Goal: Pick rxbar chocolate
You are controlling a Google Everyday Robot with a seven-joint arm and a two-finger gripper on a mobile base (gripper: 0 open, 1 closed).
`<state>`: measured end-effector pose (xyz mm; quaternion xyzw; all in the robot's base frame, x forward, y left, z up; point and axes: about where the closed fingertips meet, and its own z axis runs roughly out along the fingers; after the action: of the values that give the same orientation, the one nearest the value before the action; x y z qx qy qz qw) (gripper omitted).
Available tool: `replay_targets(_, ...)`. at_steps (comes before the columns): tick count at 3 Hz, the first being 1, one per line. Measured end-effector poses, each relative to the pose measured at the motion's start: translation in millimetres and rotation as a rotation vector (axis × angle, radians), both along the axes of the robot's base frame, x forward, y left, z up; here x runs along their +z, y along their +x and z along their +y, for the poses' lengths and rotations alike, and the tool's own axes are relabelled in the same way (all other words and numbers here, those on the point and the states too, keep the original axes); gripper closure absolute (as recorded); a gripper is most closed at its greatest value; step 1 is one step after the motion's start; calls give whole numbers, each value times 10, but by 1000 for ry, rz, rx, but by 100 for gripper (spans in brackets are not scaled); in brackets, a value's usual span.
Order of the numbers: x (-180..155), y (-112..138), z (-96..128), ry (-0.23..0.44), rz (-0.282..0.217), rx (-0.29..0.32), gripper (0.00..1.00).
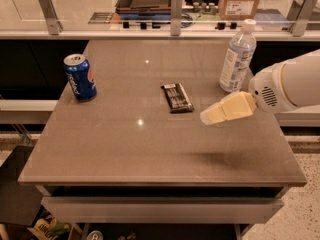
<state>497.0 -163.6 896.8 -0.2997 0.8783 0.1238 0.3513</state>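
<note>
The rxbar chocolate (177, 97) is a small flat black bar with white print, lying flat near the middle of the grey table (125, 149). My gripper (209, 117) is the cream-coloured tip of the white arm coming in from the right. It hovers above the table just right of the bar and a little nearer the front edge, not touching it.
A blue soda can (80, 77) stands upright at the table's left. A clear water bottle (237, 56) stands upright at the back right, behind my arm. A counter with a glass rail and boxes runs behind the table.
</note>
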Motion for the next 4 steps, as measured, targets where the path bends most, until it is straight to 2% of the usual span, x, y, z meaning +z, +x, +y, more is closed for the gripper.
replay_targets(1, 110, -21, 79, 35, -44, 42, 0)
replay_targets(2, 114, -23, 87, 38, -45, 40, 0)
replay_targets(4, -347, 10, 380, 118, -12, -3, 0)
